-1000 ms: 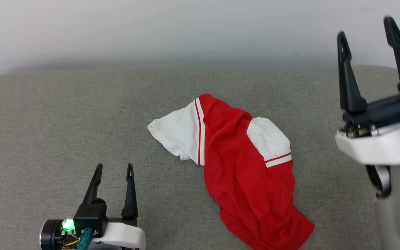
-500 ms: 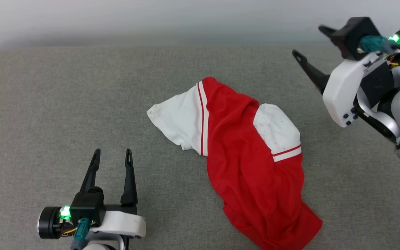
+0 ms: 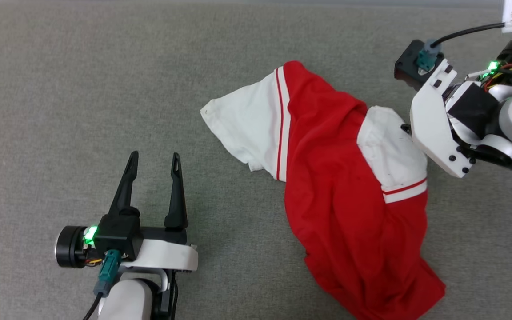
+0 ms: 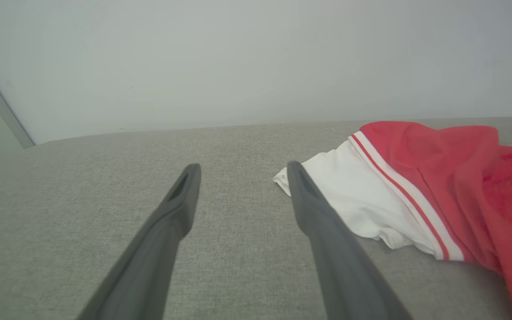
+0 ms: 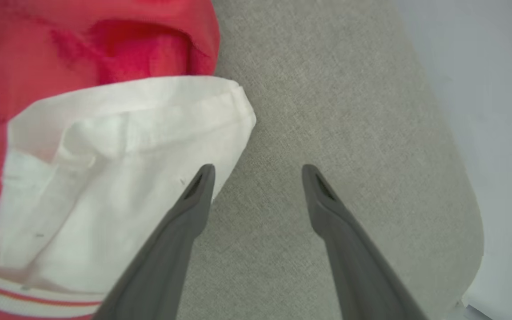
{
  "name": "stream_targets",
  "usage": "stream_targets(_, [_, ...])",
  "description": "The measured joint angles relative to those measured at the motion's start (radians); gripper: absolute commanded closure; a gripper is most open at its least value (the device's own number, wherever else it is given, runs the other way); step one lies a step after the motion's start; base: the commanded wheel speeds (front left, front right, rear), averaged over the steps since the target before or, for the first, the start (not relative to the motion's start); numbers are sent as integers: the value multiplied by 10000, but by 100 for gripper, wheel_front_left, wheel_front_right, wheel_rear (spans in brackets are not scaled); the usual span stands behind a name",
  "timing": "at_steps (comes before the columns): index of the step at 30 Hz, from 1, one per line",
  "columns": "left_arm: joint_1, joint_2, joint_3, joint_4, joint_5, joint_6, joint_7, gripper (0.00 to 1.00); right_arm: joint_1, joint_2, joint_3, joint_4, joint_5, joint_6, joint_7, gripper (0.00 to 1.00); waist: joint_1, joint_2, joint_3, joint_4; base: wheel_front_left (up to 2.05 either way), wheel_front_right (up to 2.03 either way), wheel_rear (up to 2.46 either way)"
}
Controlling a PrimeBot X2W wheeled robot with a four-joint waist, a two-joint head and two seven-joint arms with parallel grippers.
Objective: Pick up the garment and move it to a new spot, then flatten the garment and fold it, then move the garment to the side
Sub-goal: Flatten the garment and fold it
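Right pincer (image 5: 258,171) spread beside crumpled garment (image 3: 327,178), hem off-frame.

Grey fabric surface (image 3: 60,89); plain pale wall (image 4: 238,58) behind.

The shirt (image 3: 349,200) is soft cloth, not shiny, with wrinkles. The desk (image 3: 60,89) has a grey woven cloth top that looks a bit rough. The left end effector (image 3: 154,155) and right end effector (image 5: 258,171) have dark plastic fingers (image 4: 167,231), smooth and dull. The white cover (image 3: 162,260) behind the left one is smooth plastic with a little shine. The wall (image 4: 238,58) is smooth and dull.
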Motion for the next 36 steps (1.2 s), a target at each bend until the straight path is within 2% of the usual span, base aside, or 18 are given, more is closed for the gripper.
stream_targets(6, [-267, -8, -174, -2, -167, 52, 0, 0, -103, 134, 1218, 775, 297, 0, -253, 0, 0, 0, 587, 405, 0, 0, 0])
stream_targets(14, [-378, -12, -117, 44, -213, 100, 0, 0, -35, 280, 1544, 1139, 384, -21, -957, 0, 0, 0, 759, 502, 0, 0, 0])
stream_targets(15, [-378, -10, -98, 65, -203, 100, 0, 0, -14, 303, 1580, 1154, 320, -19, -1085, 59, -1, 0, 722, 469, 0, 0, 0])
stream_targets(16, [-378, -12, -92, 90, -199, 100, 0, 0, 11, 334, 1620, 1162, 295, -19, -1198, 100, 0, 0, 667, 439, 0, 0, 0])
stream_targets(20, [-300, -13, -65, 226, -144, 84, 0, 0, 226, 420, 1766, 1312, 441, 0, -2044, 100, 0, 0, 290, 307, 0, 0, 0])
stream_targets(25, [121, -17, 42, 297, -130, 111, 0, 0, 300, -25, 1755, 1216, 880, 0, -3396, 100, 0, 0, -442, 131, 0, 0, 0])
stream_targets(31, [663, -17, 251, 278, -61, 140, 0, 0, 880, -1264, 1707, 738, 1315, 0, -4259, 100, -1, 0, -1196, -246, 0, 0, 0])
stream_targets(36, [855, -15, 316, 184, -58, 140, 0, 0, 2120, -2259, 1089, 656, 1793, 0, -4863, 100, -2, 0, -1456, -494, 0, 0, 0])
